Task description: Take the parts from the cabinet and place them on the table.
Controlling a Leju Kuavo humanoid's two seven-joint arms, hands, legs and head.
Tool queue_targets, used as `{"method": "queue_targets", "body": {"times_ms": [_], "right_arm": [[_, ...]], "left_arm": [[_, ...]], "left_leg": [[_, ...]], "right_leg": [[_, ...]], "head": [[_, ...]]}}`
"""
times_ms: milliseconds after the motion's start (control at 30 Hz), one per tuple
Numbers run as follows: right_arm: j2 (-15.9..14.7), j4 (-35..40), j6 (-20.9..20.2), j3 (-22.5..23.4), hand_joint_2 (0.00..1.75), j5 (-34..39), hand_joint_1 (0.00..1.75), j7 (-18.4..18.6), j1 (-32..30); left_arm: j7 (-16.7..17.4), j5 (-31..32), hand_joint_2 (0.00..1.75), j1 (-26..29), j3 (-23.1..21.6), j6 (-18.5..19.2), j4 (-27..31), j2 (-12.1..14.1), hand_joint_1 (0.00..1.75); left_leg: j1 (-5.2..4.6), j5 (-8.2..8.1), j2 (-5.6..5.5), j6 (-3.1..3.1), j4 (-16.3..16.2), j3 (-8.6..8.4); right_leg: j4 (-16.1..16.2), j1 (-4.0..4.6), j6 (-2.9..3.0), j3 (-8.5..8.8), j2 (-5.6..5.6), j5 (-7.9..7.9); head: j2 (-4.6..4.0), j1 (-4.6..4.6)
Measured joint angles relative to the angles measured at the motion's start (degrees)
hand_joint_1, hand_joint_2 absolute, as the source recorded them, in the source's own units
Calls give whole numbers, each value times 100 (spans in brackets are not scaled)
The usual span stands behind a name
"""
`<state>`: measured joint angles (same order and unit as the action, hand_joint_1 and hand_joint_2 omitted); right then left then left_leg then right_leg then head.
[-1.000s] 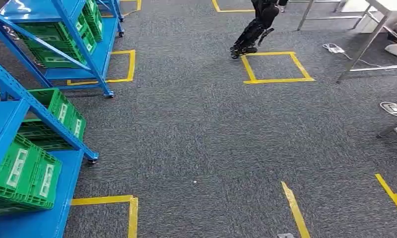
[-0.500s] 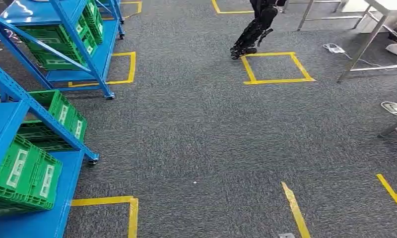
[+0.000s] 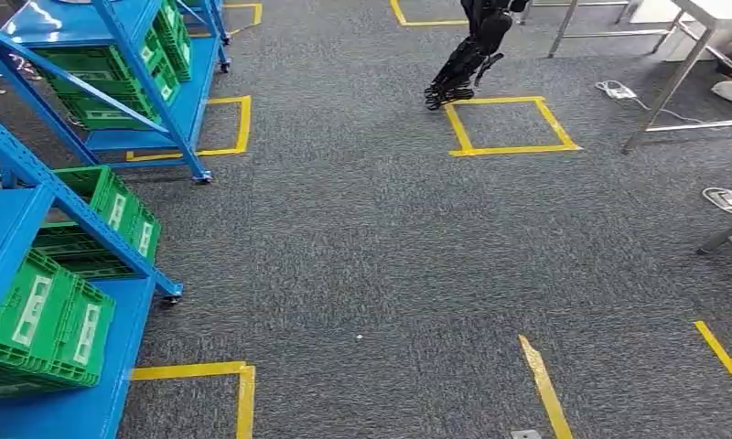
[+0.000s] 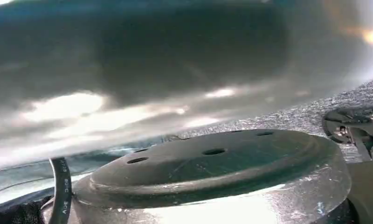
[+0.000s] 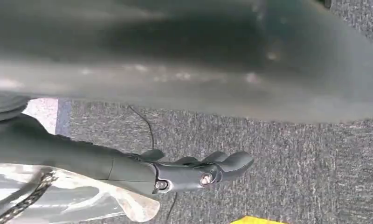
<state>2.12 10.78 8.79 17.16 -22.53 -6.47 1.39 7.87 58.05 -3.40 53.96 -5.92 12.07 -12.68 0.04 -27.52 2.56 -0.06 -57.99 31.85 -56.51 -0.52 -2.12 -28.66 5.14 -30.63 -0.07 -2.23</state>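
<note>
The blue racks (image 3: pixel 115 55) with green crates (image 3: pixel 47 320) stand at the left; the table (image 3: pixel 701 37) is far right. The right hand (image 5: pixel 198 170) hangs with fingers stretched, holding nothing; for the left hand I cannot tell. The robot should turn left and face the near crates squarely.

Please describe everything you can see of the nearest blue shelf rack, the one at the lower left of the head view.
The nearest blue rack looks like painted metal, with flat shelves and slanted braces. Its foot rests on the grey carpet. Green plastic crates with lattice walls and pale labels stand on its lower shelf, one at the front and more behind. A yellow tape line on the floor meets the shelf's edge. The picture's edge cuts off its left part.
</note>
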Motion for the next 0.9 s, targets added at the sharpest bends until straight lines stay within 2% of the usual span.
{"method": "queue_targets", "body": {"times_ms": [33, 100, 200, 233, 267, 300, 333, 367, 400, 433, 467, 500, 567, 600, 633, 667, 733, 800, 833, 900], "right_arm": [[0, 0, -2, 2, 0, 0, 0, 0, -1], [0, 0, -2, 7, 0, 0, 0, 0, -1], [0, 0, -2, 9, 0, -4, 0, 0, 11], [0, 0, -2, 11, 0, -9, 0, 0, 23], [0, 7, 0, 13, 0, -13, 0, 0, 28], [0, 7, 0, 17, 0, -18, 0, 0, 31], [0, 7, 0, 31, 0, -17, 0, 2, 26], [0, 7, 0, 46, 0, -22, 0, 2, 26], [0, 4, -2, 55, 0, -24, 0, 4, 18], [0, 4, -11, 57, 0, -28, 0, 4, 4], [2, 0, -13, 57, 0, -37, 0, 13, -24], [0, 0, -11, 63, 0, -46, 0, 17, -42], [-2, 0, -9, 83, 0, -63, 0, 15, -39], [0, 0, -11, 92, 0, -68, 0, 15, -31], [5, -2, -11, 92, 0, -68, 0, 15, -23], [4, -2, -13, 94, 0, -72, 0, 11, -4], [4, -2, -13, 96, 0, -72, 0, 18, -16], [4, -2, -13, 101, 0, -79, 0, 17, -34], [0, 0, -11, 103, 0, -81, 0, 18, -28], [-4, -2, -11, 107, 0, -85, 0, 15, -16]], "left_arm": [[0, 0, 0, 0, 0, -11, 0, 2, 0], [0, -2, 0, 2, 2, -20, 0, 9, 0], [0, 0, 0, 5, 7, -22, 0, 18, 0], [0, 0, 0, 6, 9, -22, 0, 17, 0], [0, 0, 0, 5, 11, -24, 0, 15, 0], [0, 0, 0, 3, 11, -24, 0, 13, 0], [0, 0, 0, -15, 13, -24, 0, 11, 0], [0, 2, 0, -28, 13, -26, 0, 9, 0], [0, 2, 0, -31, 13, -26, 0, 7, 0], [0, 2, 0, -30, 13, -26, 0, 7, 0], [2, 2, 0, -28, 17, -26, 0, 7, 0], [11, 2, 0, -23, 22, -26, 0, 7, 0], [13, 2, 0, -23, 31, -24, 0, 4, 0], [13, 2, 0, -23, 35, -24, 0, 11, 0], [13, 4, 0, -34, 44, -24, 0, 17, 0], [13, 4, 0, -34, 48, -24, 0, 15, 0], [15, 4, 0, -25, 50, -24, 0, 11, 0], [17, 4, 0, -23, 52, -24, 0, 11, 0], [15, 4, 0, -30, 55, -24, 0, 9, 0], [15, 7, 0, -34, 55, -24, 0, 11, 0]], "left_leg": [[-22, -18, 1, 25, -25, 5], [-23, -28, 4, 40, -32, 5], [-45, -26, -3, 62, -42, 25], [-49, -23, -19, 89, -10, 33], [19, 41, -52, 151, 123, -55], [20, 55, -56, 171, 181, -102], [26, 72, -66, 196, 193, -104], [27, 72, -103, 198, 192, -96], [22, 66, -126, 203, 192, -98], [19, 61, -158, 207, 189, -98], [19, 55, -198, 198, 183, -105], [26, 42, -231, 177, 178, -119], [59, -10, -277, 100, 128, -152], [54, -52, -286, 39, 88, -148], [22, -87, -299, -9, 19, -109], [21, -68, -311, -35, 22, -100], [52, -50, -315, -79, 34, -102], [70, -169, -305, -131, -71, -80], [67, -348, -292, -136, -373, 58], [66, -736, -292, -128, -1280, 505]], "right_leg": [[11, -17, -20, 0, 5, 13], [8, -19, -23, 6, 7, 12], [21, -34, -57, 72, 27, 33], [53, -35, -76, 92, 46, 39], [56, -30, -107, 79, 37, -8], [-49, -46, -111, 48, -186, -92], [-400, -53, -102, -123, -371, -289], [-854, -59, -110, -356, -451, -480], [-1306, -67, -117, -599, -486, -647], [-1688, -69, -131, -833, -496, -740], [-1758, -80, -144, -922, -496, -659], [-1542, -94, -151, -861, -495, -431], [-602, -142, -179, -462, -494, 152], [-230, -167, -220, -286, -514, 213], [-123, -127, -188, -244, -550, 123], [-177, -129, -90, -227, -548, 133], [-204, -87, -14, -255, -546, 119], [-183, -105, 74, -226, -527, 128], [-183, -93, 120, -219, -521, 118], [-183, -56, 159, -217, -506, 100]], "head": [[0, 2], [0, 4], [0, 0], [0, 7], [0, 2], [0, -26], [0, -37], [0, -48], [0, -44], [0, -37], [0, -44], [0, -44], [0, -41], [0, -52], [0, -81], [0, -57], [0, -35], [0, -33], [0, 2], [0, 4]]}}
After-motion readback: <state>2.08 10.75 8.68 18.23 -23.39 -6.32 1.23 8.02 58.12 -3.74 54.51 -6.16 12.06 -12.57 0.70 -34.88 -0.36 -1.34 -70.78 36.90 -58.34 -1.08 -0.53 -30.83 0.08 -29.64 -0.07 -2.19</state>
